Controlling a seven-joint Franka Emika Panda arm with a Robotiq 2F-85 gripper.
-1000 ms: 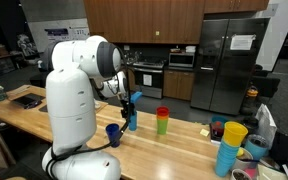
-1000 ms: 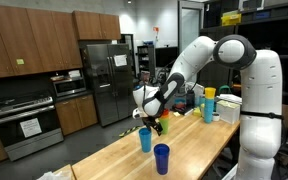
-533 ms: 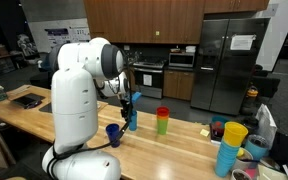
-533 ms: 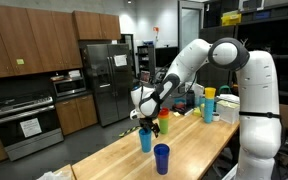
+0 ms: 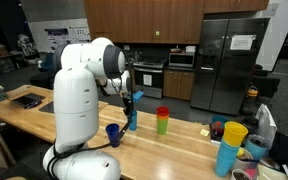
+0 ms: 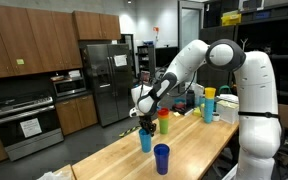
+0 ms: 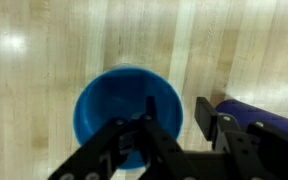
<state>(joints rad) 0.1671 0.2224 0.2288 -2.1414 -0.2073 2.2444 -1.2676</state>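
Note:
A light blue cup (image 7: 119,100) stands upright on the wooden table (image 7: 44,60), seen from above in the wrist view. My gripper (image 7: 179,115) straddles its rim: one finger is inside the cup, the other finger (image 7: 206,118) outside, with a small gap still showing to the wall. The jaws stand partly closed and open. In both exterior views the gripper (image 5: 132,103) (image 6: 146,125) hangs right over the light blue cup (image 5: 132,121) (image 6: 145,140). A dark blue cup (image 7: 264,115) (image 5: 113,133) (image 6: 161,158) stands close beside it.
A red cup stacked on a green one (image 5: 162,120) (image 6: 164,122) stands on the table just beyond. A stack of yellow and blue cups (image 5: 229,145) (image 6: 209,103) sits near the table's end with other clutter. The robot's white base (image 5: 76,100) rises from the table edge.
The gripper has come down a little onto the light blue cup and its jaws have narrowed around the rim. The cups have not moved.

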